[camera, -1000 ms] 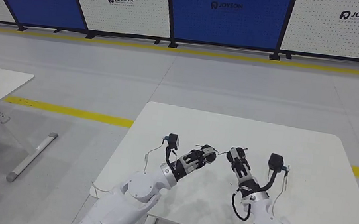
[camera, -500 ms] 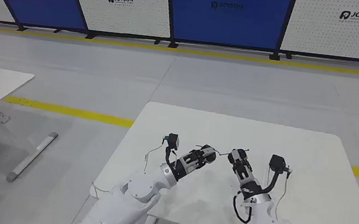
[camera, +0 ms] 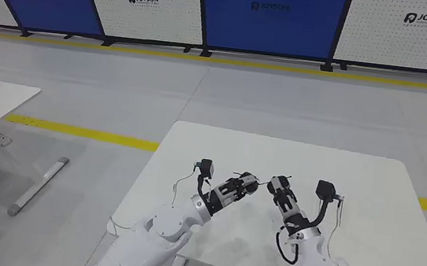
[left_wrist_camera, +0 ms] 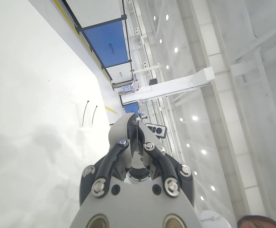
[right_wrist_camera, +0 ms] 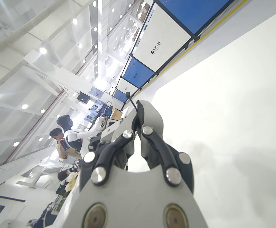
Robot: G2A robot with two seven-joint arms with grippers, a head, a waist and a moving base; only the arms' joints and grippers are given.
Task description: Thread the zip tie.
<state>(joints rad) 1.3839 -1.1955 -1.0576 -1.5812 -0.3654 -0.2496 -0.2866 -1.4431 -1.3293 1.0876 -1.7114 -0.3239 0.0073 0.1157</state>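
**Both jaws clamped on thin black tie above the white surface**

In the top view we see the two arms meeting at the lower centre of the frame, over the near half of the white surface point(camera: 367, 178). The left arm point(camera: 214, 198) comes in from the lower left and the right arm point(camera: 299, 218) from the lower right. The left jaws and the right jaws point toward each other, near but apart.

The right jaws are pressed together on the zip tie point(right_wrist_camera: 132, 101). In the right wrist view its black strip sticks out past the tips and ends in a small square head, which touches nothing.

The left jaws are likewise pressed together. Between their ribbed pads runs a thin black strand point(left_wrist_camera: 137, 135), with a short stub showing at the tips. It seems that this strand and the strip in the right jaws belong to one tie, because in the top view a thin black line runs across the gap between the jaws.

In the left wrist view a spare tie point(left_wrist_camera: 84, 113) and a second spare tie point(left_wrist_camera: 94, 115) lie flat on the surface. They are side by side without touching, near the surface's edge and well apart from the left jaws.
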